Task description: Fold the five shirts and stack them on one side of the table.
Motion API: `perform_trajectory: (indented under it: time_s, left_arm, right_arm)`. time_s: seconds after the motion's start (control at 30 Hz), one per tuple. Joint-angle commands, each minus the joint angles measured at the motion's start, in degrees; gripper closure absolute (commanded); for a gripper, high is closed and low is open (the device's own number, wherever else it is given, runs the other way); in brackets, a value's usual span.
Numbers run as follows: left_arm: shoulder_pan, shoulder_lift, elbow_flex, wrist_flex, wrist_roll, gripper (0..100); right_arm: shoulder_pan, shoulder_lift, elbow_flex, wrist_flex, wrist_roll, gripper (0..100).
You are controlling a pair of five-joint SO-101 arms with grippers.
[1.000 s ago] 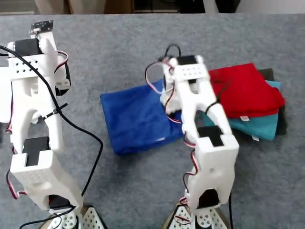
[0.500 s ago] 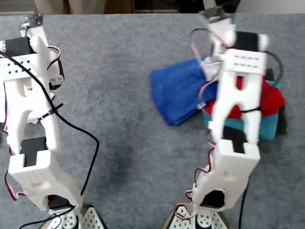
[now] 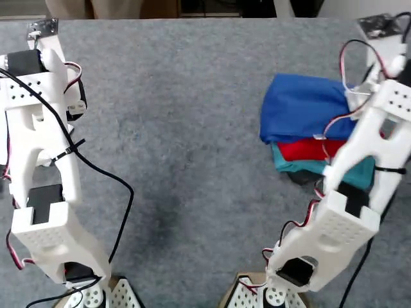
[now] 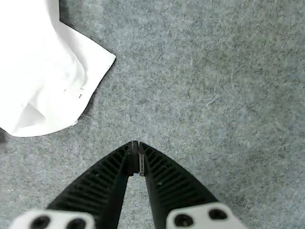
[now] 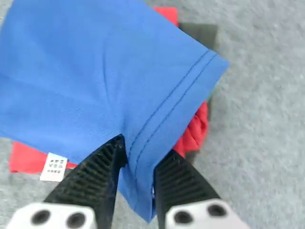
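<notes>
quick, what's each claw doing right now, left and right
Left claw: closed, holding nothing.
Right claw: closed on the edge of the blue shirt.

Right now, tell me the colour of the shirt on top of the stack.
The top shirt is blue; the right wrist view shows it best.

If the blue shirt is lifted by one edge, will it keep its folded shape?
Probably not: the blue shirt bunches into a ridge where the right gripper pinches it, so it looks soft and floppy. Its thin hem suggests light cloth that would droop. Pushed, it may slide over the red shirt beneath.
</notes>
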Motion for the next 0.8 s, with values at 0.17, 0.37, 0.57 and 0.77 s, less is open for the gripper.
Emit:
perform_trajectory:
  time_s: [0.17, 0.37, 0.57, 0.77]
  left_arm:
    - [0.00, -3.12, -2.64, 0.53, -0.35, 98]
    - [-0.53, -3.12, -2.37, 0.53, -0.35, 98]
    - [-0.53, -3.12, -2.37, 0.53, -0.97, 98]
    - [-0.53, -3.12, -2.46, 0.53, -2.73, 98]
  right_arm:
    - [0.66, -3.56, -4.00, -2.73, 1.49, 99.6]
    - [-2.42, -3.47, -5.14, -5.54, 1.49, 99.5]
    - [-0.66, -3.38, -2.51, -4.04, 2.64, 99.1]
    - [2.15, -3.47, 2.86, -0.09, 7.74, 82.8]
